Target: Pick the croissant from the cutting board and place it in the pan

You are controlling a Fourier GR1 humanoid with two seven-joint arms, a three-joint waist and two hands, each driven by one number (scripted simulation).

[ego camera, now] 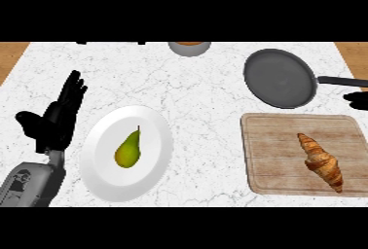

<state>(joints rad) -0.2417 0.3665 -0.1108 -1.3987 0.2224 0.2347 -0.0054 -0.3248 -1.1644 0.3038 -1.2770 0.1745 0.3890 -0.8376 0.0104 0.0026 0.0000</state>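
On the cutting board [273, 141] at the near right, the croissant [321, 161] lies untouched. The left hand [57, 116] rests spread; the right hand [357, 100], fingers hidden, must reach it, then the far pan [280, 78].

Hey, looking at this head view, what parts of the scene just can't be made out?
- Right hand: head view, only a black tip shows at the right edge; its fingers cannot be judged.
- Pan handle: its end is cut off by the right edge.
- Bowl-like object: the top band cuts it off; contents unclear.
- Cutting board: its right end leaves the frame.
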